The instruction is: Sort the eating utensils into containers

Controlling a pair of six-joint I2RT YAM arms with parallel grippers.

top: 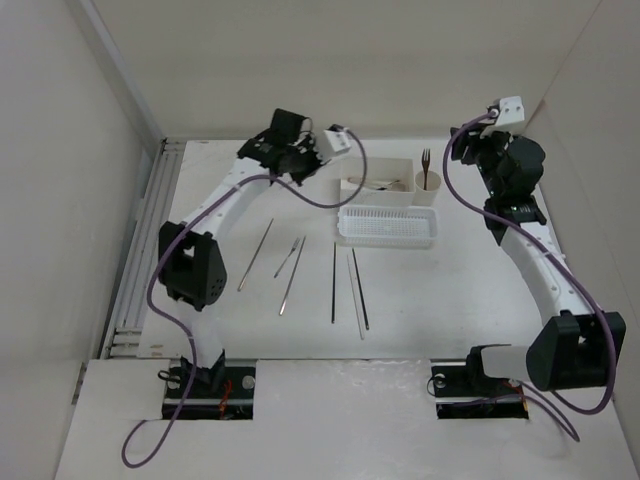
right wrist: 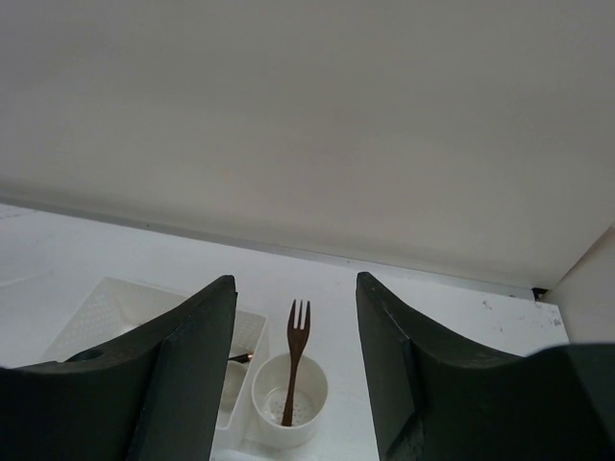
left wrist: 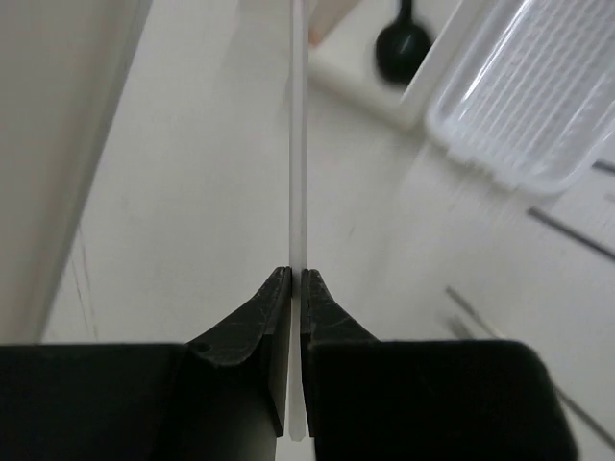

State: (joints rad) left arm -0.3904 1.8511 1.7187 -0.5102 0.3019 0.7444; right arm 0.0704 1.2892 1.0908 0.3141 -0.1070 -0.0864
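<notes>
In the top view, the left gripper is seen at the upper centre of the frame, just left of the deep white box. The right gripper hangs at the upper right, near the cream cup, in which the dark fork is stood upright. The perforated tray lies just below the box, and nothing is made out in it. Several loose chopsticks are spread over the centre of the table.

In the left wrist view, the fingers are clenched on a pale chopstick, which runs straight up the middle of the frame. At the upper right, a dark spoon is seen blurred in the box, with the tray beside it.

In the right wrist view, the fingers are spread and nothing is held between them. The fork in its cup is framed at the lower centre, with the box touching it on the left.

The step in hand is judged to be the carrying of the pale chopstick to a container, probably the tray. For the next move, the stick must be laid level within the rim before it is released.
</notes>
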